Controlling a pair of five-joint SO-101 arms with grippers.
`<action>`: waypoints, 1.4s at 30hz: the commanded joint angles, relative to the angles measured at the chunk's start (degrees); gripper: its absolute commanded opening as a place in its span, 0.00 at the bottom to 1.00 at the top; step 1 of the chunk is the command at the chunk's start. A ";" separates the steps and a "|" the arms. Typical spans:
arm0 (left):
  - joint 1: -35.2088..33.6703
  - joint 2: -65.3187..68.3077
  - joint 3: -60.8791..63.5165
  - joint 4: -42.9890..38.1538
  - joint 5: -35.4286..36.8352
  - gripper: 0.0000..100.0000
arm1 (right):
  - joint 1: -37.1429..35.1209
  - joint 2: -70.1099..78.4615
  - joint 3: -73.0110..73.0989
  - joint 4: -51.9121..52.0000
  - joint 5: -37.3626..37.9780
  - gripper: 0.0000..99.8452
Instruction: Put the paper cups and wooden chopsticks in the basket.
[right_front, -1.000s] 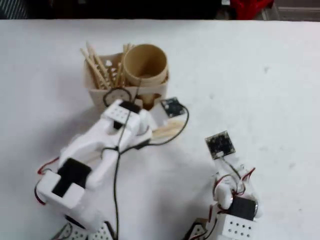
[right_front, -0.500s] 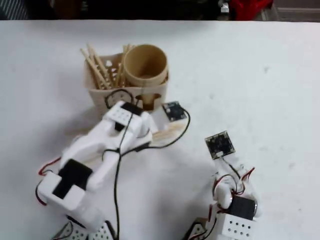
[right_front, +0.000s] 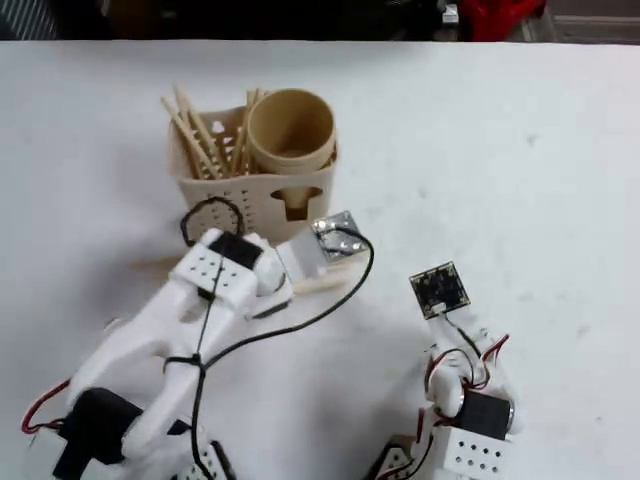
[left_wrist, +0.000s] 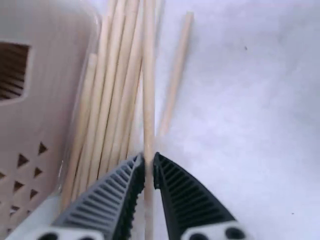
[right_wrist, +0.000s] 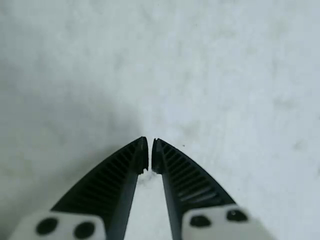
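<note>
A beige basket (right_front: 228, 190) stands on the white table, with a paper cup (right_front: 290, 130) and several wooden chopsticks (right_front: 200, 135) upright inside it. Just in front of the basket, the left arm's gripper (left_wrist: 149, 165) is shut on one wooden chopstick (left_wrist: 149, 100). Several more chopsticks (left_wrist: 112, 110) lie on the table beside the basket wall (left_wrist: 35, 100), and in the high view their ends (right_front: 325, 277) stick out from under the arm. Near the front edge, at the right, the right gripper (right_wrist: 149, 155) is shut on nothing, just above bare table.
The right arm's base (right_front: 470, 420) sits at the front right. Bare white table (right_front: 520, 170) stretches to the right of the basket. A dark edge and a red object (right_front: 500, 15) lie beyond the table's far side.
The left arm has drawn back toward the front left, its gripper still close to the basket. The right arm has not moved.
</note>
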 joint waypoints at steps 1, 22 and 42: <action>-2.86 -2.24 1.41 -5.10 -0.70 0.02 | -0.75 -0.57 0.53 0.13 0.44 0.03; -4.97 11.47 0.00 -20.22 -0.97 0.02 | -0.75 -0.57 0.53 0.13 0.44 0.03; 1.36 -1.89 0.09 -4.22 -2.99 0.02 | -0.75 -0.57 0.53 0.13 0.44 0.03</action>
